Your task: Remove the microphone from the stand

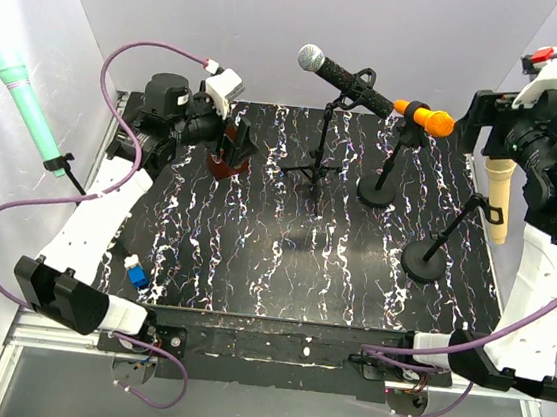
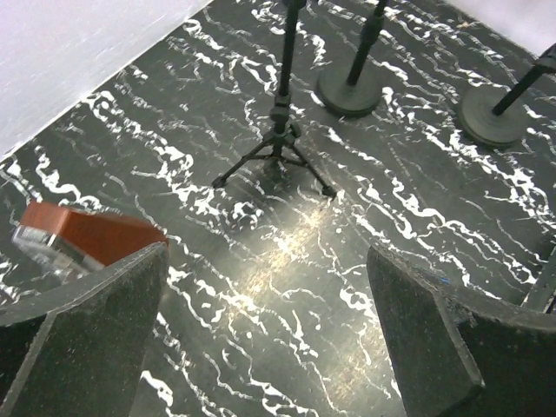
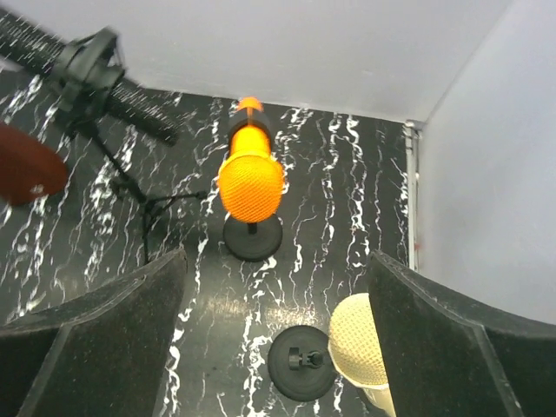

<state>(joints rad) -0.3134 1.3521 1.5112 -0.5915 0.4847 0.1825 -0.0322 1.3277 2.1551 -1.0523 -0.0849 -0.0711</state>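
Observation:
A black microphone (image 1: pixel 346 76) with a silver head lies in the clip of a tripod stand (image 1: pixel 316 158) at the back middle. An orange microphone (image 1: pixel 425 116) sits on a round-base stand (image 1: pixel 376 190). A cream microphone (image 1: pixel 498 198) sits on another round-base stand (image 1: pixel 430 260), just below my right gripper (image 1: pixel 478 121). In the right wrist view that gripper (image 3: pixel 274 347) is open and empty, with the orange head (image 3: pixel 250 187) ahead and the cream head (image 3: pixel 356 352) by the right finger. My left gripper (image 2: pixel 269 339) is open and empty, over the mat at back left (image 1: pixel 236 141).
A brown and clear object (image 1: pixel 226 165) sits under the left gripper and shows in the left wrist view (image 2: pixel 87 234). A teal microphone (image 1: pixel 26 109) stands off the mat's left side. A small blue and white piece (image 1: pixel 135 274) lies near the front left. White walls enclose the mat.

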